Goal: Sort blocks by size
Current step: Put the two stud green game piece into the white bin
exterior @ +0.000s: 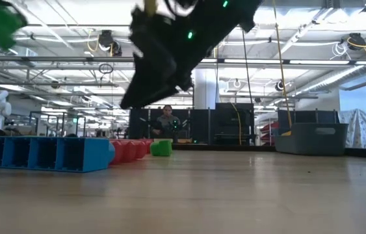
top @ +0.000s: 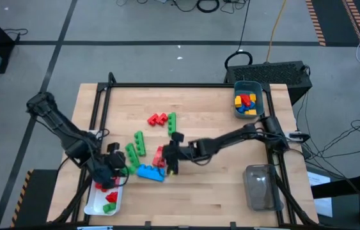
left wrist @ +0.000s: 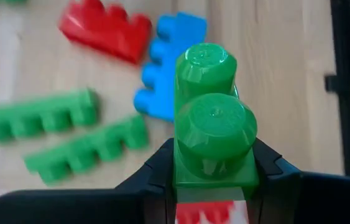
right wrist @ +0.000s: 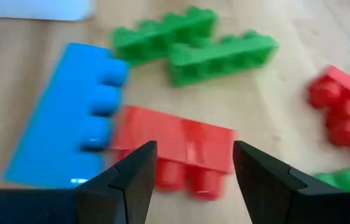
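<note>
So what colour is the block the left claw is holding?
Green, shown best in the left wrist view.

teal bin [top: 238, 85] — clear bin [top: 259, 186] — white tray [top: 94, 206]

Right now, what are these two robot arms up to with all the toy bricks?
They are sorting bricks. The left gripper holds a short green brick near the white tray, where a few red and green bricks already lie. The right gripper hovers open over a red brick beside a long blue brick mid-table. A grey bin at the far corner holds more bricks.
</note>
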Robot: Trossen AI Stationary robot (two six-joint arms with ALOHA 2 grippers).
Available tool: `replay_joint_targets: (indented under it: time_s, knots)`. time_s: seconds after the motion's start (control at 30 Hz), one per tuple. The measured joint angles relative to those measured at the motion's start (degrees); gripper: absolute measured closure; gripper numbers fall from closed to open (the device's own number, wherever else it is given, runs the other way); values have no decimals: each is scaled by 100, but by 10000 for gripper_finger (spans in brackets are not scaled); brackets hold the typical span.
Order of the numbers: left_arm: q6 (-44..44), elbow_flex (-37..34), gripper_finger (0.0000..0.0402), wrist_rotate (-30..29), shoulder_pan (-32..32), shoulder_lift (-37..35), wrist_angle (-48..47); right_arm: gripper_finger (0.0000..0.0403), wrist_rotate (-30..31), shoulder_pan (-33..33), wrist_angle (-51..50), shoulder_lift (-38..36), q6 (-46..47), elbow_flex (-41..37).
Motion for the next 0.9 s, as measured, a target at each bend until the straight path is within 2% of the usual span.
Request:
replay_joint_targets:
  time_s: [0.17, 0.33, 0.5, 0.67, 0.9]
  knots:
    - [-790, 0, 311, 739, -402, -26, -133, 204, -124, -736, -161, 0, -311, 0]
    - [-1582, 0, 311, 1357, -810, -26, -139, 204, -1173, -1549, -182, 0, -991, 0]
    - [-2426, 2, 311, 1949, -1167, 36, -180, 204, -1517, -2096, -365, 17, -1963, 200]
    - [-3036, 2, 287, 2361, -1433, 199, -161, 204, -1844, -2310, -1159, 556, -2701, 1344]
    - [-3334, 4, 268, 2430, -1529, 401, -118, 204, -1876, -2420, -3004, 1528, -3477, 3177]
